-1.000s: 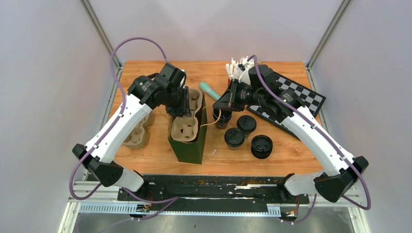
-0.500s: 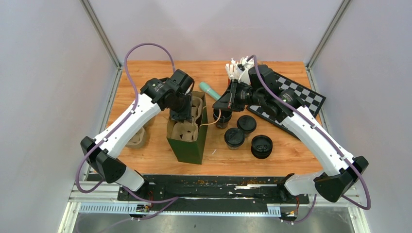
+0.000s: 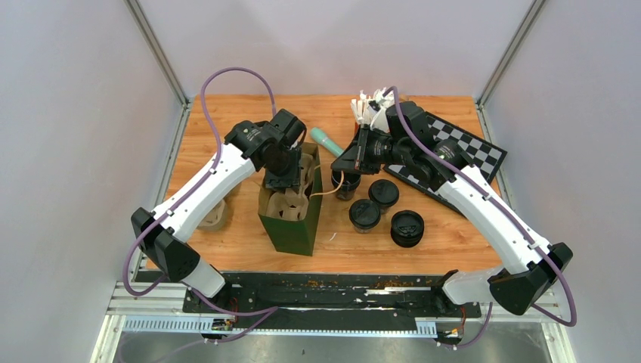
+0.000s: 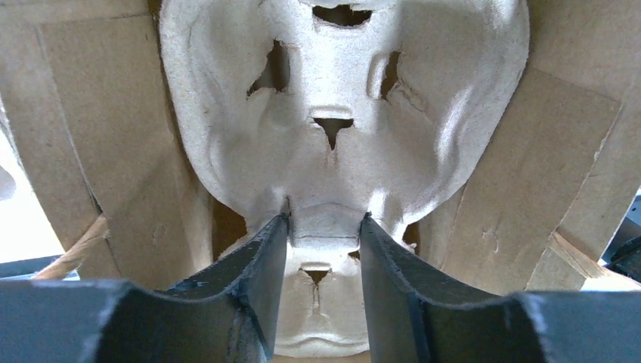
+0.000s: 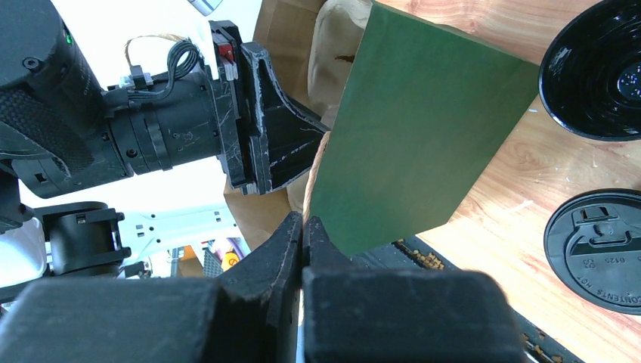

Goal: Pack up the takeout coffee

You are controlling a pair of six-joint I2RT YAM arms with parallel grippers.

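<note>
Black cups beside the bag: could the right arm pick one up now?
Probably not yet. The right gripper is shut, seemingly pinching the green bag's handle, so it must let go first. The cups stand close by, in the open.

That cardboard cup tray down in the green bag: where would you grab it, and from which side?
Probably by the narrow middle ridge between its cup wells, from straight above. The cup tray sits inside the green bag, whose walls close off every side, so only the open top is free. The left gripper straddles that ridge.
</note>
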